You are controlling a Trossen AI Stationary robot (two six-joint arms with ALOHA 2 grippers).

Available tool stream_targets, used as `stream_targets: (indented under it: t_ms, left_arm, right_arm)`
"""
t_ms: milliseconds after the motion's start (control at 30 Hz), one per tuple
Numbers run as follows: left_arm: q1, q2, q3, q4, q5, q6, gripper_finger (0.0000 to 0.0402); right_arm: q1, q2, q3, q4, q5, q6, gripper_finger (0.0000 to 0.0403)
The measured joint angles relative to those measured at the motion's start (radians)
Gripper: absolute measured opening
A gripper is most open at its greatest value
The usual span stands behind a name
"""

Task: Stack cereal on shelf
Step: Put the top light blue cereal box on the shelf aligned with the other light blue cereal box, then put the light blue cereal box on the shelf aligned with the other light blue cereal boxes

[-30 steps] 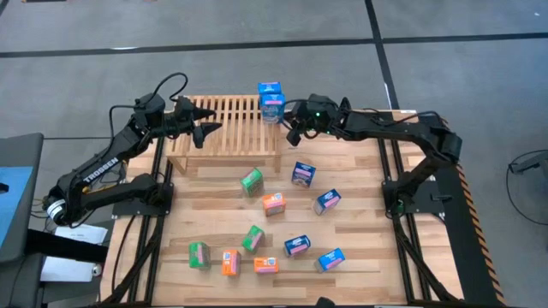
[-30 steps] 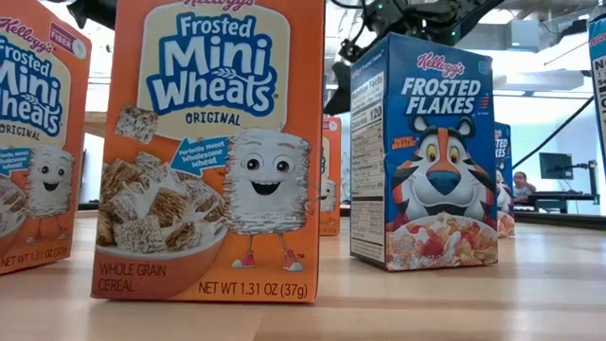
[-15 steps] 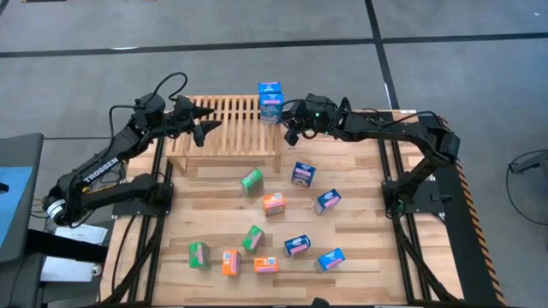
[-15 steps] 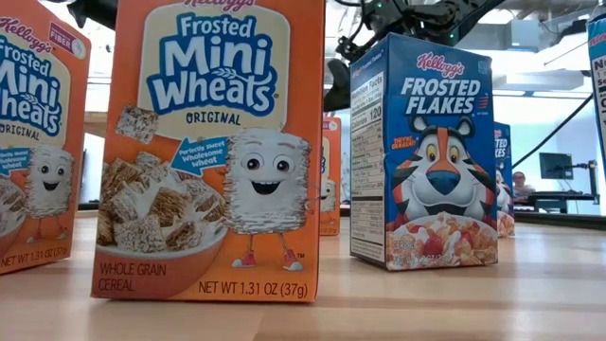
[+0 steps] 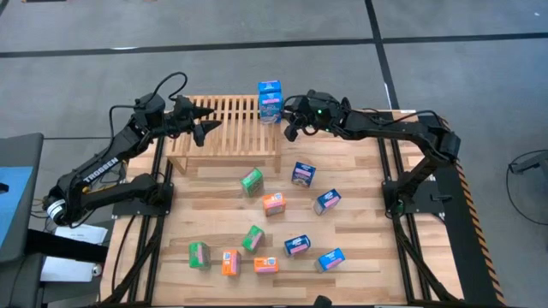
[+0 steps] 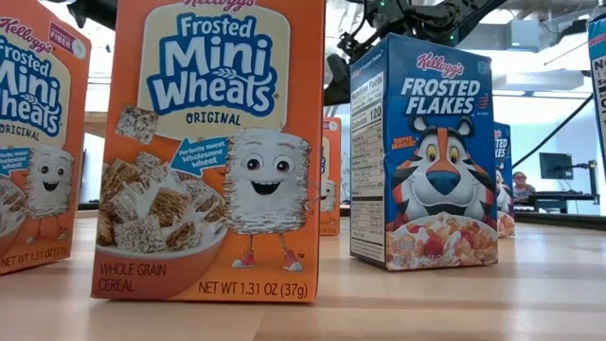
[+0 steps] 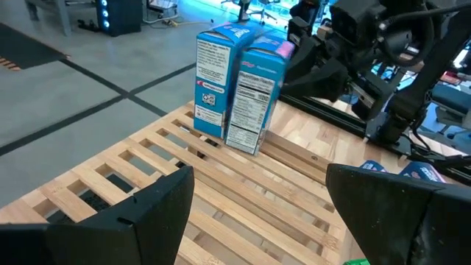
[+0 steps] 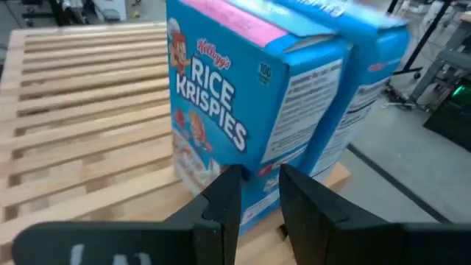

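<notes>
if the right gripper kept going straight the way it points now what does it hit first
Most likely the Rice Krispies box standing on the shelf: the right gripper, fingers nearly together, points straight at its lower edge, very close.

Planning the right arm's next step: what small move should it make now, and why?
Probably back the right pincer away from the two blue boxes standing upright on the shelf, then go for a box on the table. Its fingers stand narrowly apart beside them, gripping nothing.

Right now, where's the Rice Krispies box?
In the high view the Rice Krispies box stands upright on the shelf, at its far right corner, beside another blue box, with the right gripper just off its right side.
</notes>
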Motion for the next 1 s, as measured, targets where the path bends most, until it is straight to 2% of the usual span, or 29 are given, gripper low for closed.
stream_targets:
  t_ms: [167, 333, 500, 733, 867, 1000]
  left_arm:
    - [0.0, 0.0, 0.0, -0.001, 0.035, -0.008, 0.03]
    - [-0.017, 0.0, 0.0, 0.002, 0.096, -0.049, 0.03]
    - [-0.157, 0.006, 0.0, 0.057, 0.168, -0.052, 0.03]
    - [-0.478, 0.059, 0.0, 0.009, 0.005, -0.069, 0.03]
    - [-0.65, 0.118, 0.003, 0.034, -0.127, -0.034, 0.03]
    - [-0.769, 0.196, 0.103, 0.016, -0.201, 0.005, 0.03]
  right_arm:
    - [0.01, -0.052, 0.0, -0.047, 0.0, 0.002, 0.0118]
    - [0.05, -0.185, 0.0, -0.136, 0.0, 0.002, 0.0118]
    - [0.11, -0.341, 0.0, -0.342, 0.0, 0.033, 0.0118]
    - [0.246, -0.512, 0.0, -0.538, -0.001, 0.193, 0.0118]
    - [0.337, -0.563, 0.0, -0.624, 0.0, 0.318, 0.0118]
    - [0.445, -0.577, 0.0, -0.693, -0.001, 0.425, 0.0118]
